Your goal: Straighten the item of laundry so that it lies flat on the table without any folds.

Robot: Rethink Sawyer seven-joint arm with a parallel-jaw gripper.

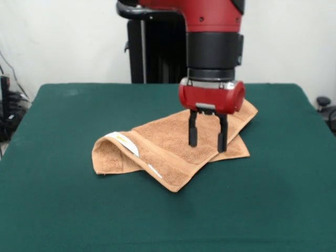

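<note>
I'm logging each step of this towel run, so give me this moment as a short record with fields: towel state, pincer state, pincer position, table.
towel: orange-tan, folded over itself on the table, not flat; one corner turned over at the picture's left, white label showing there
pincer: open, holding nothing
pincer position: pointing down over the towel's right part, tips close to the cloth; contact cannot be told
table: dark green cloth
task status: folds not yet straightened

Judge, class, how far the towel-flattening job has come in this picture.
Done: nothing lasting; the towel remains folded on the table, its left corner curled over, label showing. In hand: the hand is open over the towel's right part, gripping nothing. Left: unfolding the layers and smoothing it flat.
</note>
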